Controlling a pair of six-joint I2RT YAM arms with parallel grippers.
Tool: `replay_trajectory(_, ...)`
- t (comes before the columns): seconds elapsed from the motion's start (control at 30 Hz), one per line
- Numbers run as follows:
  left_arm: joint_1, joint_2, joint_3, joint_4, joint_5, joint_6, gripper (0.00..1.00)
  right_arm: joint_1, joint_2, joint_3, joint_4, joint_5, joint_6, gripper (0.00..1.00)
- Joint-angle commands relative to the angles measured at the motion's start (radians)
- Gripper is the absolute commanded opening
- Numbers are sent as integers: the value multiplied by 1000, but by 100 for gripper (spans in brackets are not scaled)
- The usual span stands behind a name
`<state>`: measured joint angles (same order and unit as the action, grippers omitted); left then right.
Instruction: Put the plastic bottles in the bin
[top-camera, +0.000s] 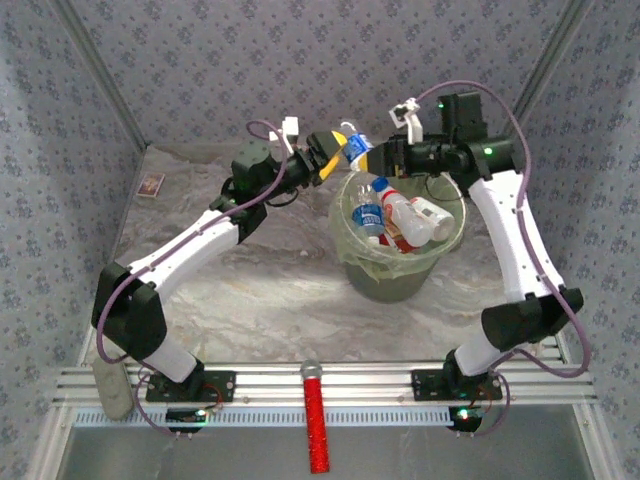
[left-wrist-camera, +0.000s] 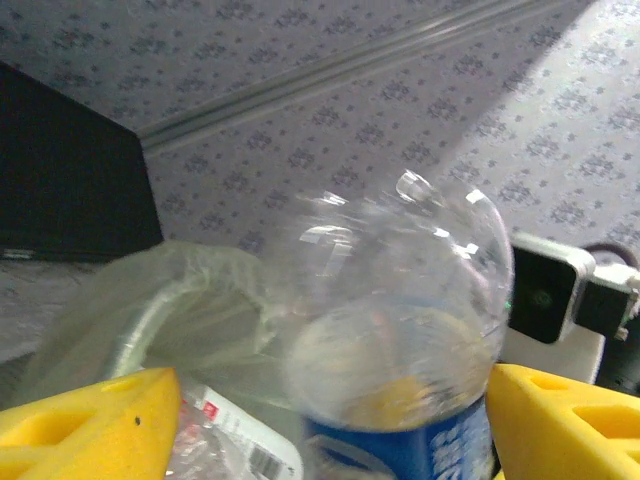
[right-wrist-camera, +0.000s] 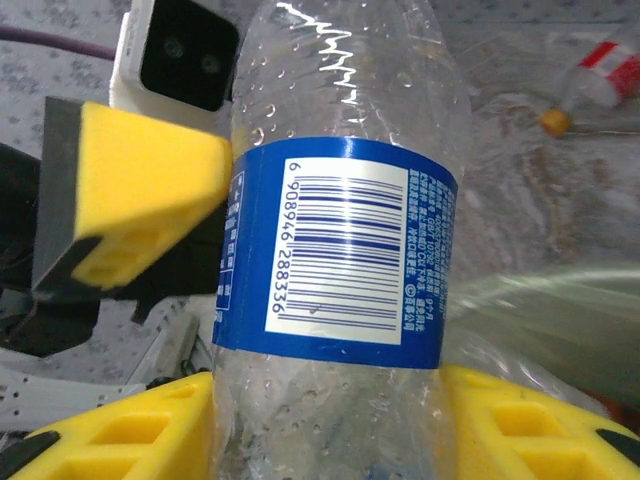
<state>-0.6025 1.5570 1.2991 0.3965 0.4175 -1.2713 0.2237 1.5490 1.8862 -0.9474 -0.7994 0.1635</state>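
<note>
Already several bottles (top-camera: 400, 215) in bin (top-camera: 392, 282)

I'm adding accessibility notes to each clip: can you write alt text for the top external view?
Two robot arms meet above the far rim of a pale-green bin, with the left gripper and right gripper both at a clear blue-labelled bottle held over it. Several bottles already lie in the bin, and a red stick lies between the arm bases.
</note>
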Motion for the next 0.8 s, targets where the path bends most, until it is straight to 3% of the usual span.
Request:
replay_trajectory(0.0,48,-30,29,-77,-41,72,80,-39,-106,-1,-74,71,-30,49)
replay_trajectory(0.1,92,-15,45,-149,-65,148,80,-66,-176,-55,-87,127,3,47)
replay_trajectory(0.27,135,65,190,-462,-247,474,80,-70,-225,-65,-197,295,-20,46)
replay_trajectory(0.4,162,179,313,-598,-342,675,81,-47,-244,-73,-276,375,-39,45)
replay_trajectory(0.77,217,519,577,-686,-350,814,86,48,-158,-24,-416,502,-16,44)
